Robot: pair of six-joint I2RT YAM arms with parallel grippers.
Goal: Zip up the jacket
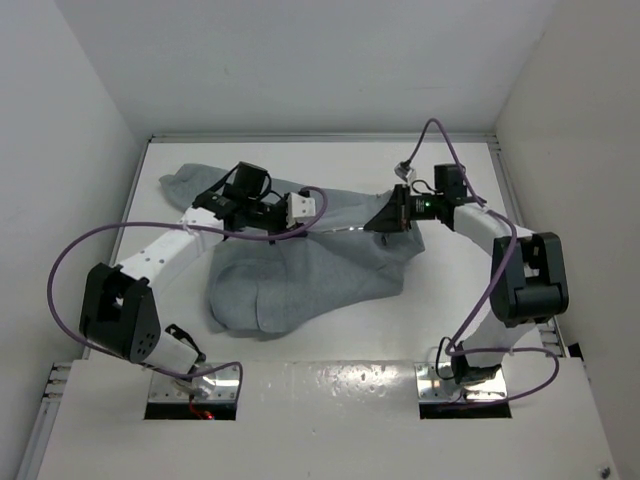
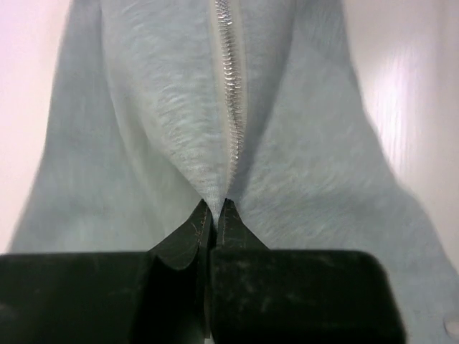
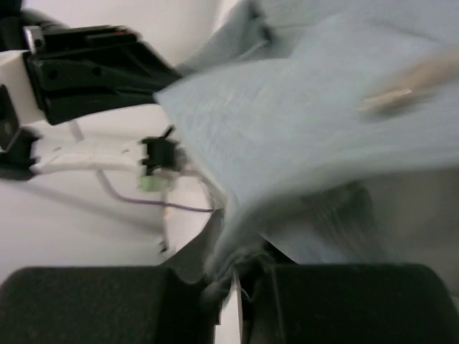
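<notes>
Limp, light heather-grey sweatshirt-fabric jacket (image 1: pixel 300 285) lies mid white worktop (image 1: pixel 450 300), toward far edge. Bunches easily, so grip beside silver zipper (image 2: pixel 231 93). Left gripper (image 2: pixel 215 208) pinches fabric at the zipper; right gripper (image 3: pixel 233 276) clamps jacket edge.

We can read no text, label, brand, number or sign in any view. The jacket (image 1: pixel 300 270) shows only plain grey fabric, and a small pale patch (image 3: pixel 401 86) on it in the right wrist view is too blurred to tell whether it carries print.
</notes>
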